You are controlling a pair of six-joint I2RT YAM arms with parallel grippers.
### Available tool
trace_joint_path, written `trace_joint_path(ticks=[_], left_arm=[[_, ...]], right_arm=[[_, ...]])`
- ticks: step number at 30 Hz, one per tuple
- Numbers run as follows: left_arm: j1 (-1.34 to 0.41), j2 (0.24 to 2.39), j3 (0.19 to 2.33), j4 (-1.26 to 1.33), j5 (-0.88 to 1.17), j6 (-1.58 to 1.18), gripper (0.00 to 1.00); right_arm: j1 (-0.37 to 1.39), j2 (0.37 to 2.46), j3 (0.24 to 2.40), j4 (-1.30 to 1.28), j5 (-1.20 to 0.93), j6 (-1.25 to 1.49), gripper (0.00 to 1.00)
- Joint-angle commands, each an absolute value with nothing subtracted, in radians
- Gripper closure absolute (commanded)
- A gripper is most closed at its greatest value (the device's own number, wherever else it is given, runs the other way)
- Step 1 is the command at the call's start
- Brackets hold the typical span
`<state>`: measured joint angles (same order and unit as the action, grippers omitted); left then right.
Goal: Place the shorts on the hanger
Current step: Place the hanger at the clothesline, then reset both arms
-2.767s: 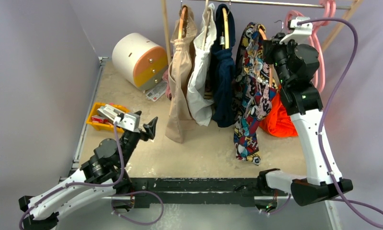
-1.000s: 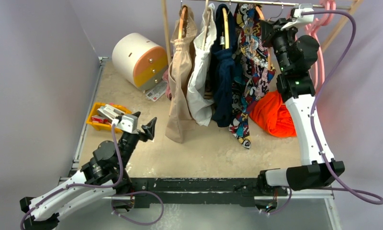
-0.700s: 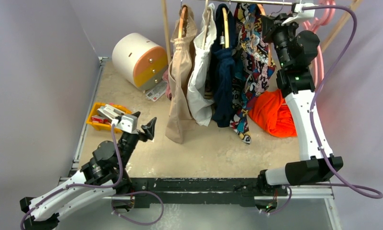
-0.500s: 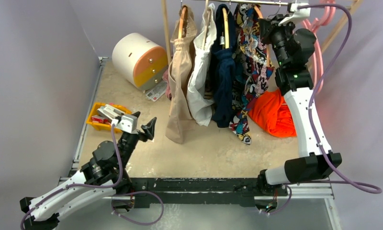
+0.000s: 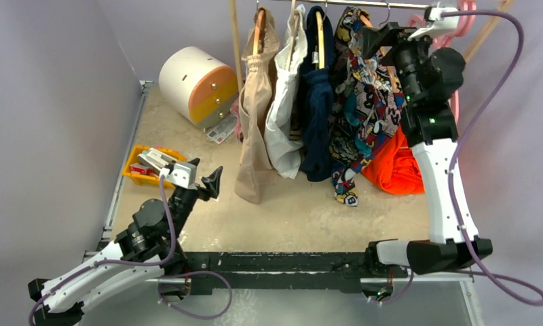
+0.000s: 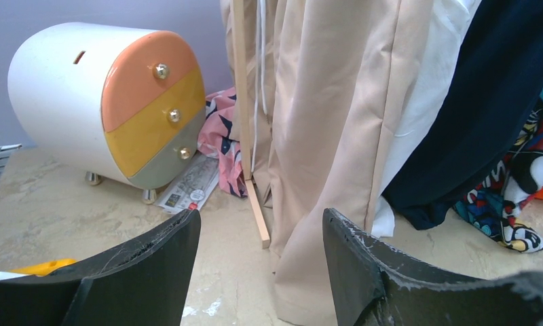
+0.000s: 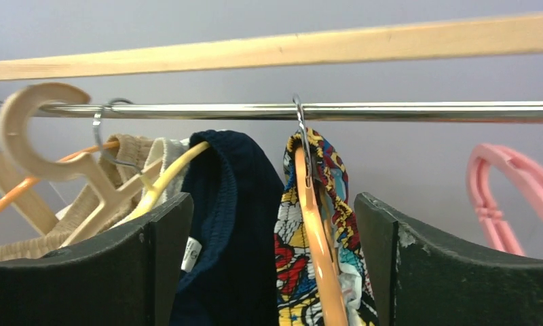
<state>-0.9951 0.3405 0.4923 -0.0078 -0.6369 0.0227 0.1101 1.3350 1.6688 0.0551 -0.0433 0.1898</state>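
Comic-print shorts [image 5: 364,102] — draped over peach hanger [image 7: 315,238], hooked on chrome rail [image 7: 404,110].
Multicolour fabric hangs crumpled; hanger arms mostly covered, lower end cut off. Spread wide and empty — right gripper [image 7: 272,204], left gripper [image 6: 262,224].

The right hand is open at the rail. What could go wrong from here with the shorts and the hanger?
1. The open right hand has a finger on each side of the hanger. If it pulls back crookedly, a finger may snag the hanger or the shorts and lift the hook off the metal rail.
2. The shorts seem loosely draped, with a long tail hanging down. A jolt might slide them off the hanger.
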Motion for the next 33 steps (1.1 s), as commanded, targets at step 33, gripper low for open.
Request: trace_joint_path(ticks=[33], left_arm=[[-0.994,0.705,0.841,-0.712,-1.326,-0.776,0.23]], right_arm=[[0.234,0.508,1.021,-0.206,0.294,0.357,0.01]])
